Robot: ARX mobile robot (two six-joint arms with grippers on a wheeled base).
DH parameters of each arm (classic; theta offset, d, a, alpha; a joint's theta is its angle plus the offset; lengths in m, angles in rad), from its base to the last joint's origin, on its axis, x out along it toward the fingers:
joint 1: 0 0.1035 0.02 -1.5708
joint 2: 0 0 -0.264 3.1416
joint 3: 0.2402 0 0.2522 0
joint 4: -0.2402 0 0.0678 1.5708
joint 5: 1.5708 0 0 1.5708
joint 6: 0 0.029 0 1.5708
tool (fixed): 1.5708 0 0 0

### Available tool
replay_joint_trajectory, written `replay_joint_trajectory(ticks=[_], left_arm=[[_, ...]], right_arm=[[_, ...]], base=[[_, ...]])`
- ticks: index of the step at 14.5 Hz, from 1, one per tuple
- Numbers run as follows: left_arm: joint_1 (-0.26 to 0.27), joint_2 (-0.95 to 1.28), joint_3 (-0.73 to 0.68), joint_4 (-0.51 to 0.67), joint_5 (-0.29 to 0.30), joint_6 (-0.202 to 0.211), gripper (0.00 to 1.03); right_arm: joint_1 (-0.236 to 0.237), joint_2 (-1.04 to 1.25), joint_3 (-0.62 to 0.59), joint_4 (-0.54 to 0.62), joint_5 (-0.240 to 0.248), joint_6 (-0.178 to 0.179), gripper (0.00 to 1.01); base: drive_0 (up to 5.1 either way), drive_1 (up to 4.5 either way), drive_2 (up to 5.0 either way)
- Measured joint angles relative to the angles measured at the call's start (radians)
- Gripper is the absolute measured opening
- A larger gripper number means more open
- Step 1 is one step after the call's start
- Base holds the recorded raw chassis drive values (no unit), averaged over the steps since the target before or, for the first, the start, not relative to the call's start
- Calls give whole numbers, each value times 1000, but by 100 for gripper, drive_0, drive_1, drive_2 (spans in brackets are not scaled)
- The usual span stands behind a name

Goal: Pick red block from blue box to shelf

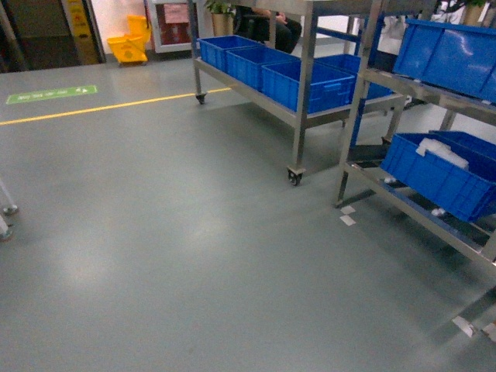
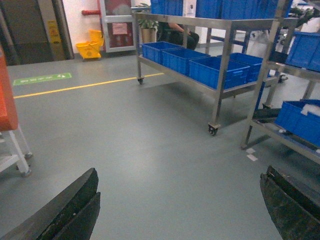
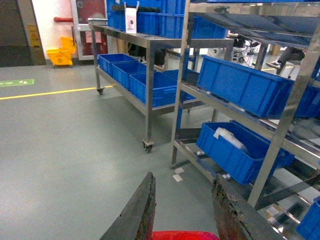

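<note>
The red block [image 3: 182, 235] sits low between the two dark fingers of my right gripper [image 3: 183, 176], which is shut on it; only its glossy top shows at the frame's bottom edge. The shelf [image 3: 290, 115] of steel uprights stands just ahead and to the right, carrying blue ribbed crates [image 3: 245, 85]. In the head view the shelf [image 1: 358, 93] fills the right side, and neither gripper appears there. My left gripper [image 2: 181, 172] hangs open over bare grey floor, its fingers wide apart and holding nothing. Blue boxes are in view.
A wheeled steel rack [image 1: 301, 116] with blue crates [image 1: 308, 84] stands left of the shelf. White tape marks [image 1: 346, 215] lie on the floor by the shelf's foot. A yellow mop bucket [image 1: 129, 46] is far back. An orange-topped white cart [image 2: 9, 125] stands at left.
</note>
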Motion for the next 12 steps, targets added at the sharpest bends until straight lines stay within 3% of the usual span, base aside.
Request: replay_joint_trajectory(ticks=[12], left_arm=[[0, 0, 0, 0, 0, 0, 98]], right_arm=[[0, 0, 0, 0, 0, 0, 28]], base=[[-164, -164, -164]])
